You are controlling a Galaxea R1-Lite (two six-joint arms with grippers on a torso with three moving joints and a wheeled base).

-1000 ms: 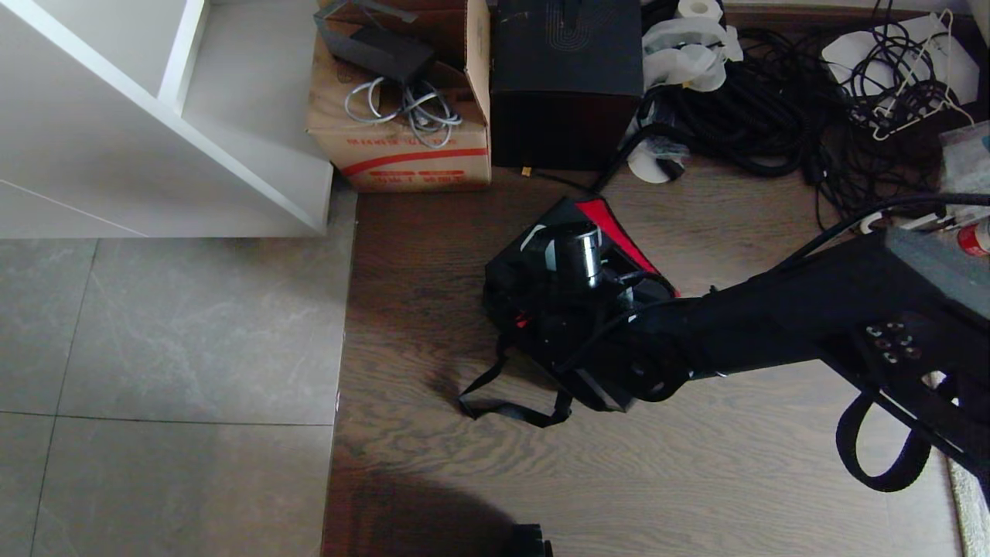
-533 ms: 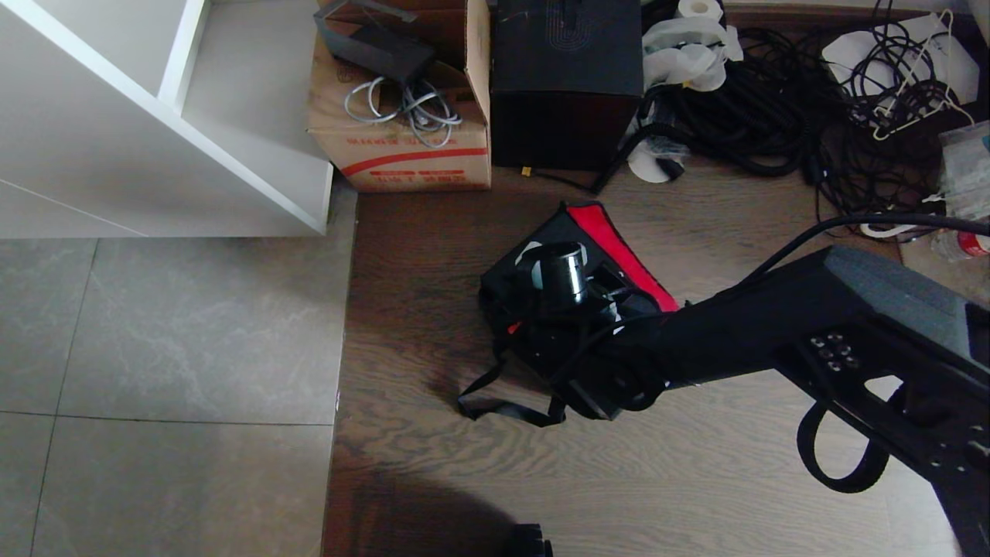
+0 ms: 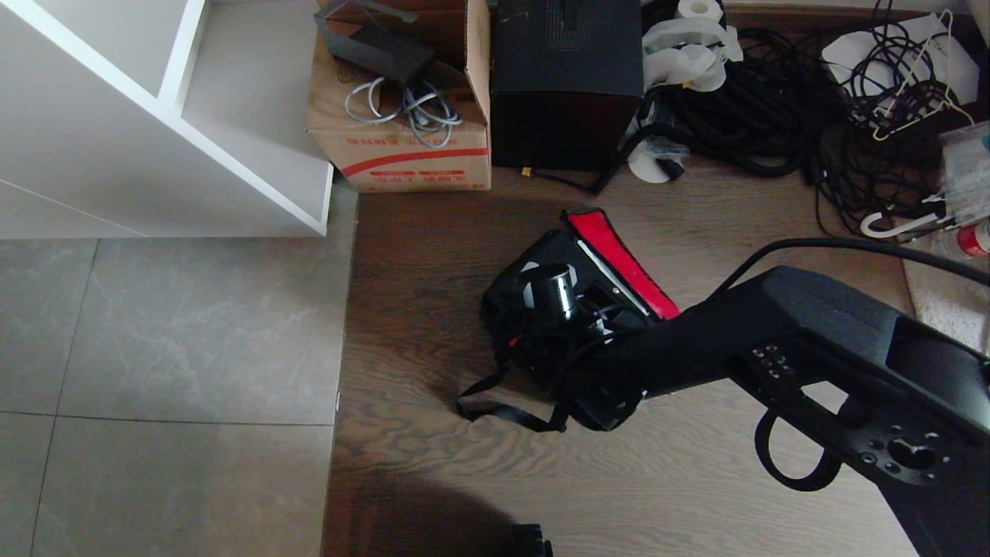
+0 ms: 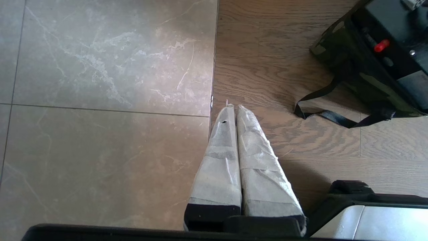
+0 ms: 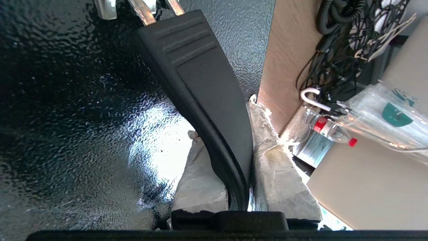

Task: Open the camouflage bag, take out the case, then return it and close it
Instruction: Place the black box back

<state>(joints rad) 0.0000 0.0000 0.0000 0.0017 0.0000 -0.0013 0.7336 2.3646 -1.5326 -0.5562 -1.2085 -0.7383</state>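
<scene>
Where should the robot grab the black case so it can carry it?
By the bar handle on top of the case. It stands clear of the flat pebbled side, so the fingers fit on either side of it. The right gripper is already shut on that handle, coming from above the open camouflage bag. The flat sides look too wide to pinch.

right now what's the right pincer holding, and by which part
The right pincer is shut on the case, gripping its black bar handle between the taped fingers. The left pincer is shut, holding nothing.
</scene>
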